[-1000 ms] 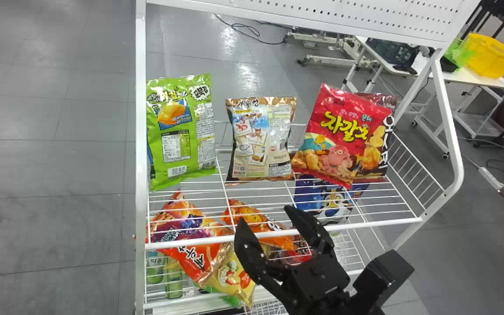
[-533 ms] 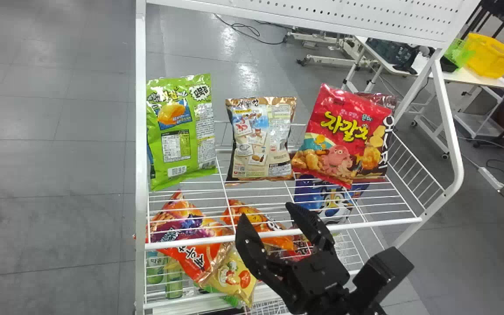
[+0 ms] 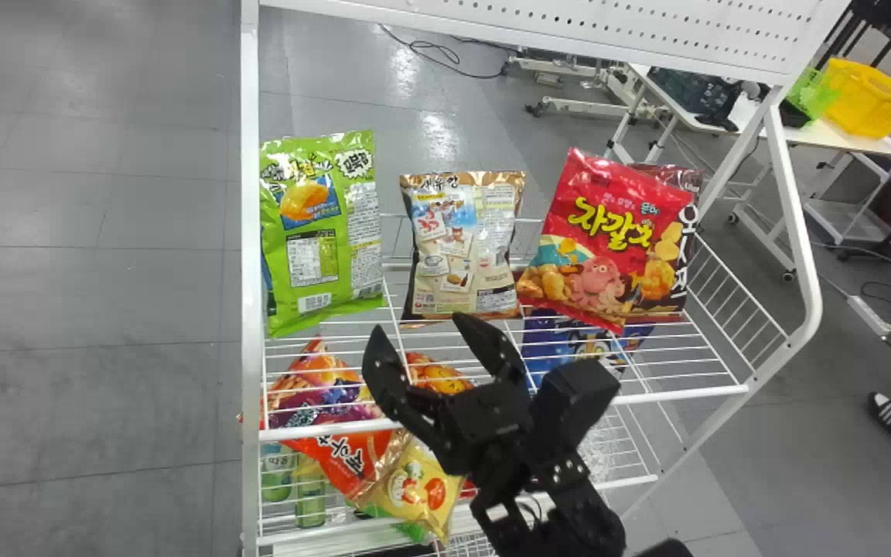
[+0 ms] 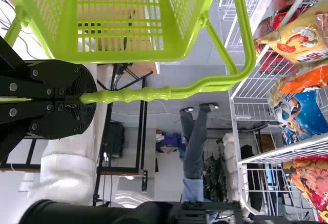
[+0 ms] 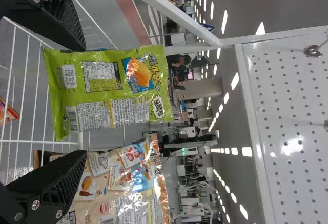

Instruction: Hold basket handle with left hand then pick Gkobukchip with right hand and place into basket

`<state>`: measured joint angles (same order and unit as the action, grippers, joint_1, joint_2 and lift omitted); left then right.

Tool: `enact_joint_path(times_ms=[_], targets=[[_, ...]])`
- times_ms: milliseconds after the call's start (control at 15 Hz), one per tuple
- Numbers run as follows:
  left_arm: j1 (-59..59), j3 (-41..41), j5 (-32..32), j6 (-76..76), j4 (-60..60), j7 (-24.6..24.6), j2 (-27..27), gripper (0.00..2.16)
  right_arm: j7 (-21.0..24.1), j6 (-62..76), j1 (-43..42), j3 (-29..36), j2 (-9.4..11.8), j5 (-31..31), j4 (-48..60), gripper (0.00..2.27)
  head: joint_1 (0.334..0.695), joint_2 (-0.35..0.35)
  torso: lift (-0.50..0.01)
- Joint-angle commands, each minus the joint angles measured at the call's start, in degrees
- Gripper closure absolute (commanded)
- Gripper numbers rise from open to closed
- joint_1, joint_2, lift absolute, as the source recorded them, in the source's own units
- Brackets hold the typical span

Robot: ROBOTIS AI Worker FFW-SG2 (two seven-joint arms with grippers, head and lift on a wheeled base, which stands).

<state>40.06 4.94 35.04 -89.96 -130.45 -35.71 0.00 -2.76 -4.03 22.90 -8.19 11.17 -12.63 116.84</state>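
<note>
The green Gkobukchip bag [image 3: 322, 232] stands upright at the left end of the upper wire shelf. My right gripper [image 3: 421, 329] is open with nothing between its fingers, at the shelf's front edge, right of the green bag and in front of the brown bag. In the right wrist view the Gkobukchip bag [image 5: 110, 90] shows beyond the open right gripper [image 5: 84, 101], with the brown bag beside it. My left gripper [image 4: 84, 98] is shut on the handle [image 4: 169, 93] of the lime green basket [image 4: 123, 57]; the part of the basket in view holds nothing.
On the same shelf stand the brown bag [image 3: 465, 247] and a red bag [image 3: 608, 240]. More snack bags [image 3: 414, 480] lie on the level below. A white post [image 3: 250, 309] runs along the rack's left side, and a perforated panel [image 3: 646, 27] rises above.
My right gripper has moved left and farther forward, toward the shelf's front rail, staying open. The bags on the shelf stand where they were.
</note>
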Motion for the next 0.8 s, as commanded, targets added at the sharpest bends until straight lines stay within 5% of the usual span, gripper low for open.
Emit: enact_joint_path(times_ms=[0,733], targets=[[0.0,0.2,0.0,-0.1,0.6,-1.0,-0.1,1.97,0.4,-0.3,-5.9,-1.5,-1.4,0.3,-5.4,0.1,0.695,-0.313,-0.032],[-2.5,0.5,-0.4,-0.1,4.7,-2.1,-0.1,1.97,1.2,3.5,-28.0,-5.1,-5.9,1.1,-29.8,0.1,0.695,-0.19,-0.032]])
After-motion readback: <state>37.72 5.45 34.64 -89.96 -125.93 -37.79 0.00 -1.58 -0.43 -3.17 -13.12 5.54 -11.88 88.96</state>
